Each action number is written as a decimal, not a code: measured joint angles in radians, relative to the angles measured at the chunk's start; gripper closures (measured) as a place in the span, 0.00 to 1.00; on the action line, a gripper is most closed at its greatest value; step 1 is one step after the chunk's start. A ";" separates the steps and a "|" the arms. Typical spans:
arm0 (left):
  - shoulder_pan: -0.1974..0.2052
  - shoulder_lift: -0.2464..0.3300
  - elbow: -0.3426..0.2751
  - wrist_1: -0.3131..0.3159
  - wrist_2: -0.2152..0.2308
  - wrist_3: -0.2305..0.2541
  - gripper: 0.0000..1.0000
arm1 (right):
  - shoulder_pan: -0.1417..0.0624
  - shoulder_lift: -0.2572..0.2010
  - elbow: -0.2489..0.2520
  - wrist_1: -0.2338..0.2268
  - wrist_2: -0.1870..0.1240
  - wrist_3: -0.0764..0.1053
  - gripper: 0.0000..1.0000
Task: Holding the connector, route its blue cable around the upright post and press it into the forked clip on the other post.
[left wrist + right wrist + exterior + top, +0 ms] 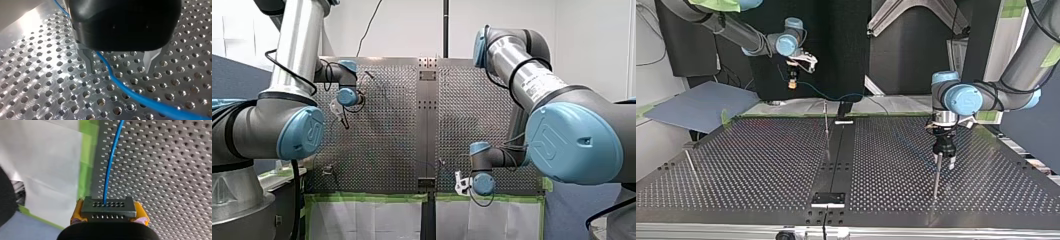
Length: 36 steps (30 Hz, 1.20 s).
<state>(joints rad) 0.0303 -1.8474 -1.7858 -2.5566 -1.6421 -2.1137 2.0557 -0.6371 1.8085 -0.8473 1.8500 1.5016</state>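
My right gripper [109, 213] is shut, its yellow pads [76, 213] clamping a dark flat connector [108, 206]. The blue cable [109, 167] leaves the connector and runs ahead over the perforated plate. In the top view this gripper [793, 84] hangs raised beyond the table's far edge, at the left. My left gripper [120, 67] is open just above the plate, and the blue cable [130, 93] passes loosely between its metal fingers [88, 62]. In the top view it [944, 161] stands right beside the top of a thin upright post [937, 176].
Another thin post [826, 125] stands near the table's middle, by the dark centre strip [836, 165]. A slanted rod [691, 165] sits at the top view's left. Green tape [86, 157] and white sheeting line the plate's edge by my right gripper.
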 joint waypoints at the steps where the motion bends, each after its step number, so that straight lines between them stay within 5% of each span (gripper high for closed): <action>1: 0.000 0.000 0.000 0.000 0.000 0.000 0.00 | -0.002 -0.007 0.000 0.000 -0.002 0.001 1.00; 11: 0.000 0.000 -0.001 -0.002 0.000 0.000 0.00 | -0.030 -0.043 0.000 -0.009 -0.066 0.004 1.00; 22: -0.001 0.000 -0.001 -0.015 -0.009 0.005 0.00 | -0.035 -0.042 0.001 -0.010 -0.120 -0.002 1.00; 36: 0.001 0.001 0.001 -0.074 -0.063 -0.015 0.00 | -0.019 -0.040 0.001 0.004 -0.186 -0.049 1.00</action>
<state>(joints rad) 0.0318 -1.8462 -1.7852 -2.6305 -1.7047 -2.1285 2.0362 -0.6775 1.8099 -0.8438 1.6641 1.4526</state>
